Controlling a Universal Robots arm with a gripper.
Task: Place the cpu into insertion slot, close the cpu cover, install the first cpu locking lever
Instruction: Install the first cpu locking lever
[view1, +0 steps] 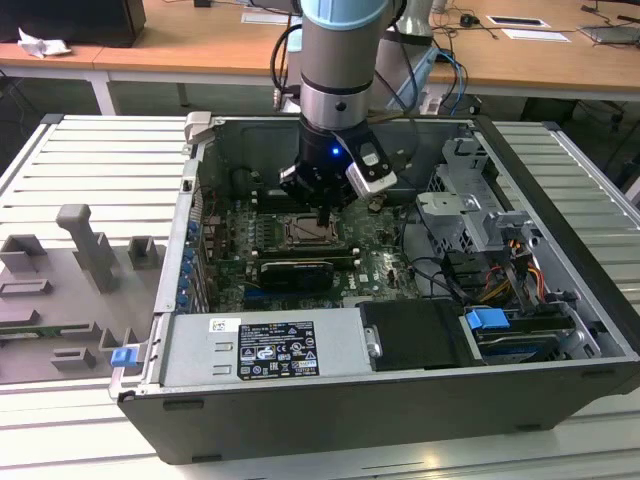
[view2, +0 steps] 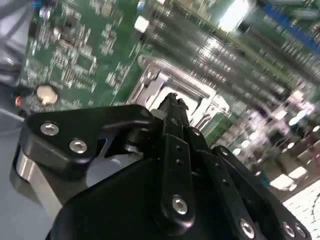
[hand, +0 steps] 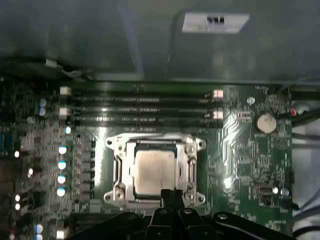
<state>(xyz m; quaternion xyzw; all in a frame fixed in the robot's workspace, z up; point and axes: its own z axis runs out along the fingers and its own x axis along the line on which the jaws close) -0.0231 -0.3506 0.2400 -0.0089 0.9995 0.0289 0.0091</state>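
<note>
The cpu, a dull silver square, lies flat in the socket on the green motherboard. The cpu cover, a silvery frame, lies down around it, and the chip's top shows through its opening. My gripper is shut, its black fingertips pressed together and held above the socket's edge at the frame's rim. In the second wrist view the gripper is above the cover at its border. In the exterior view the gripper stands upright over the cpu. I cannot make out the locking lever apart from the frame.
Memory slots run along one side of the socket, and a coin battery sits nearby. Inside the open case are a drive cage, cables and a power supply. Grey fixtures stand at the exterior view's left.
</note>
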